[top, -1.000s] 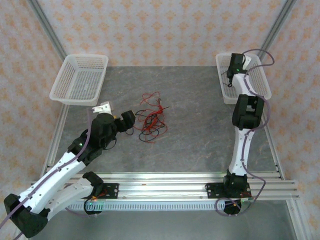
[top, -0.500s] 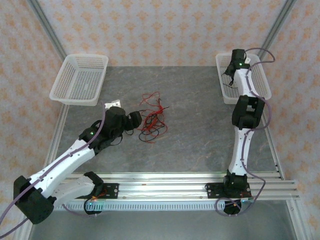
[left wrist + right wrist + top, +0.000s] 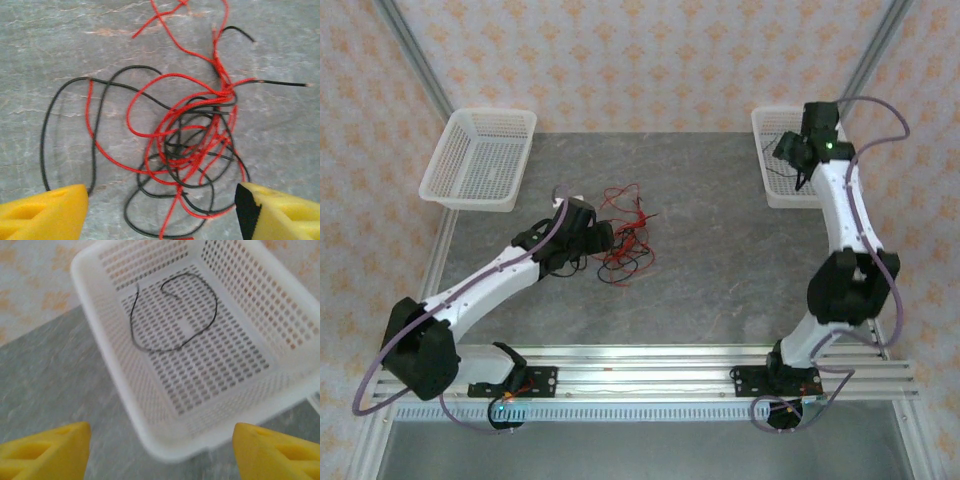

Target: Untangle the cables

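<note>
Grey table [image 3: 720, 270]: we are logging a left basket [image 3: 480, 165] and a right basket [image 3: 131, 385], the latter holding one black cable [image 3: 215, 307]. Right gripper [image 3: 161, 434] is hovering spread above it; left gripper [image 3: 161, 200] is spread above tangled red-black cables [image 3: 224, 93] mid-table.

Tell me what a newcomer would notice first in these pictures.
The eye goes first to the tangle of red and black cables at the middle of the grey table, with the open left pincer poised right over it. Next comes the single black cable lying looped in the white basket at the table's far right, beneath the open right pincer.
</note>
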